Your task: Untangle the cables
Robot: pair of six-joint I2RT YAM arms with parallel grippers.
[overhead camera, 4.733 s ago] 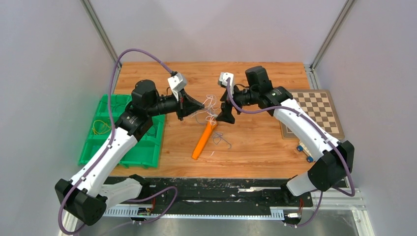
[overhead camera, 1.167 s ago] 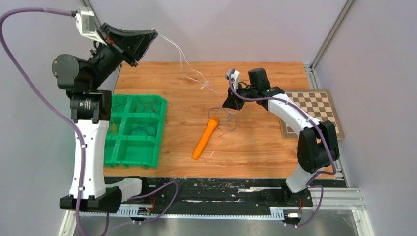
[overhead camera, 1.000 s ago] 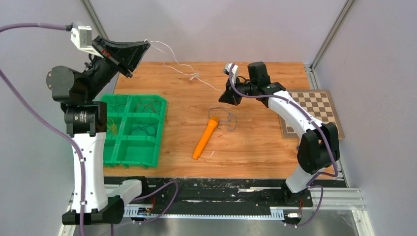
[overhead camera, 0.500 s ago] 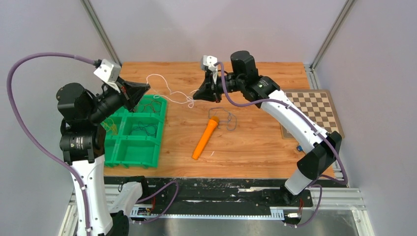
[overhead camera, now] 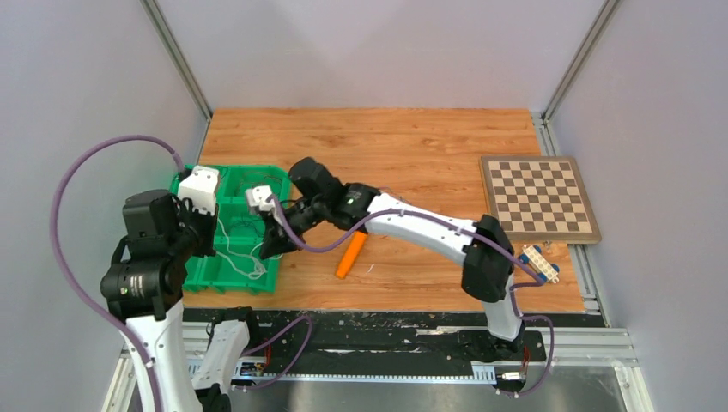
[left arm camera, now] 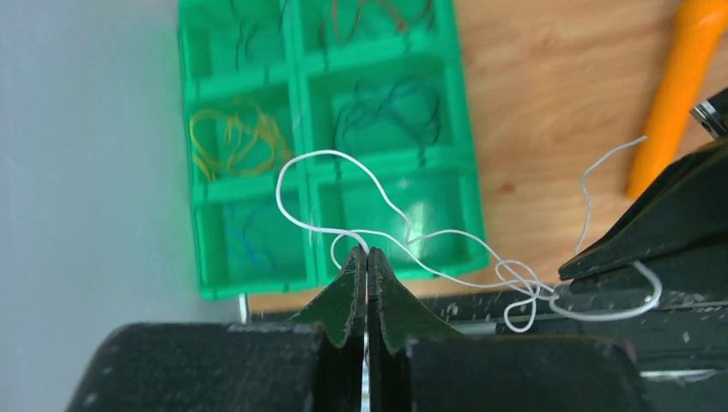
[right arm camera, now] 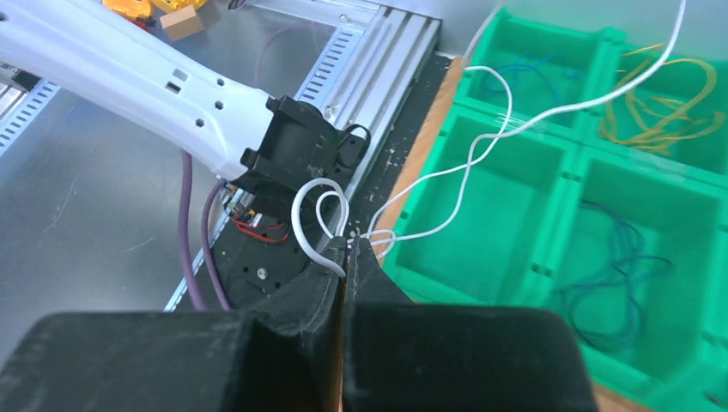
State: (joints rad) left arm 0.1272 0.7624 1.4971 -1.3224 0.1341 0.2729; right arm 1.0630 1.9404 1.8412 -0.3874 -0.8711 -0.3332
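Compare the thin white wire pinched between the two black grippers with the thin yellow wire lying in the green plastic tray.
The thin white wire is clamped by the shut left gripper and right gripper, hanging over the green plastic tray; the thin yellow wire lies loose inside one compartment, untouched. The white wire runs long with small tangled loops; the yellow wire is bunched compactly. Both are hair-thin and curly.

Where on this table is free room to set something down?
The table is bare along its far edge, between green tray and chessboard. Crowded: the tray's near right corner, where left gripper and right gripper pinch the white cable.
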